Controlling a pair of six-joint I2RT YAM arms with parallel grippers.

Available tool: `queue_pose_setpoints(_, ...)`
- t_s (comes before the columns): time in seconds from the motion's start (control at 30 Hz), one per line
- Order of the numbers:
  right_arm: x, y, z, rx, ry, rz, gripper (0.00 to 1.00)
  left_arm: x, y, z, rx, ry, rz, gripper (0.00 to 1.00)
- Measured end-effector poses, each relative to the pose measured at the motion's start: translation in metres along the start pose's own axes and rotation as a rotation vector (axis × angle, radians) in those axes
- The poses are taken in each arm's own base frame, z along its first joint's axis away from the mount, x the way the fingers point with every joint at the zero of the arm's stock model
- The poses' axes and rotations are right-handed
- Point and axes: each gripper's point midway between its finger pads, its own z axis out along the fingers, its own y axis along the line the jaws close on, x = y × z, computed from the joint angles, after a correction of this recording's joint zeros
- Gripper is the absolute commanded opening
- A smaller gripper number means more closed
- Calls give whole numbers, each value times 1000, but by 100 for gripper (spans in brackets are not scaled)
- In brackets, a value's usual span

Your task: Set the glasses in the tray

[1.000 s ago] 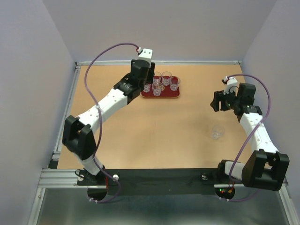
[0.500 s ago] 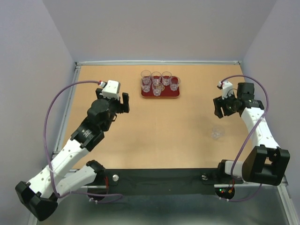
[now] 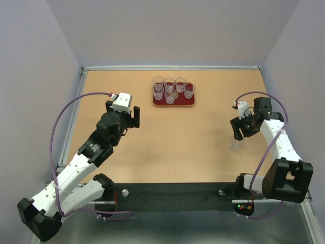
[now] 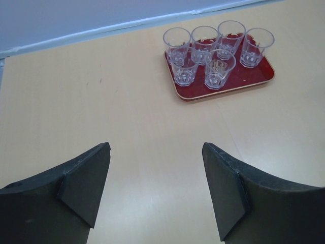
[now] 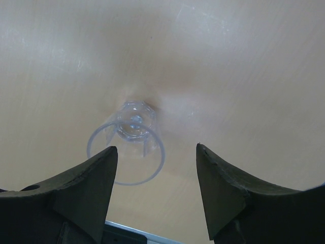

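Right gripper [image 5: 155, 148] — mine, jaws wide, nothing held, poised above lone glass [image 5: 131, 133]; left gripper [image 4: 155, 150] likewise wide, empty.

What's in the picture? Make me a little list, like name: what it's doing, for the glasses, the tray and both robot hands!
tray: dark red, at the far side of the table
glasses on tray: a bunch, standing upright
glass left out: one, upright on the table by the right arm
left gripper: open, empty, over bare table
right gripper: open, over that glass, not gripping it
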Motion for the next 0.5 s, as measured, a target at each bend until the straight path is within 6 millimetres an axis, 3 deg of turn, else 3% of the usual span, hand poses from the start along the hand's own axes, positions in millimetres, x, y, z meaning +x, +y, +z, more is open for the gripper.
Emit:
queue_pose_setpoints(0.2, 14, 5, 0, -7, 38, -10, 63, -1, -1, -1, 7, -4, -2, 85)
queue_pose_setpoints(0.5, 24, 7, 9, -29, 78, -11, 35, -1, -2, -1, 11, -3, -2, 85)
